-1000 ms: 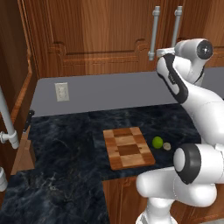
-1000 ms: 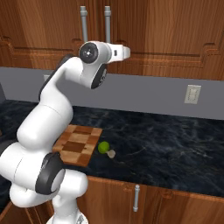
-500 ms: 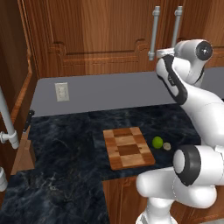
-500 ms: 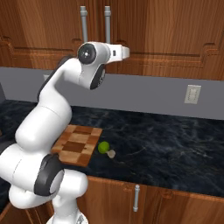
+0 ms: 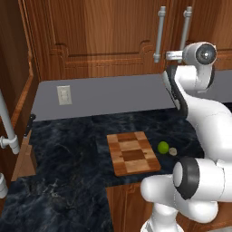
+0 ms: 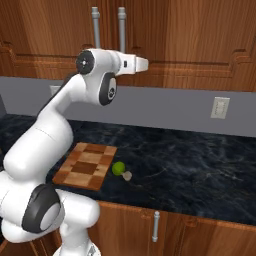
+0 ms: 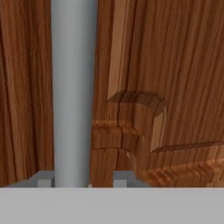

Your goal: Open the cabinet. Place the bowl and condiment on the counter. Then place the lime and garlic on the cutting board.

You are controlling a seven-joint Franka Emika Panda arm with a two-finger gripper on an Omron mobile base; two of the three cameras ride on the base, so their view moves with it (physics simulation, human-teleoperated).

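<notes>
The cabinet (image 5: 99, 41) hangs above the counter (image 5: 68, 149) with its right door only starting to open, so the bowl and condiment are hidden. My gripper (image 5: 170, 55) (image 6: 144, 63) is raised at the lower end of the grey bar handles. In the hand view its fingertips (image 7: 43, 179) stand on either side of one handle (image 7: 73, 87), and the gripper (image 7: 83, 179) is still open around it. The checkered cutting board (image 5: 132, 153) (image 6: 86, 165) lies on the counter. The lime (image 5: 163, 147) (image 6: 118, 168) and the garlic (image 5: 172, 151) (image 6: 127, 175) rest on the stone just to the board's right, off it.
A grey backsplash with an outlet (image 5: 64, 94) (image 6: 219, 107) runs behind the counter (image 6: 200, 170). A cabinet's bar handle stands at the far left. Low cabinet fronts with a small handle (image 6: 155, 226) sit below the counter edge.
</notes>
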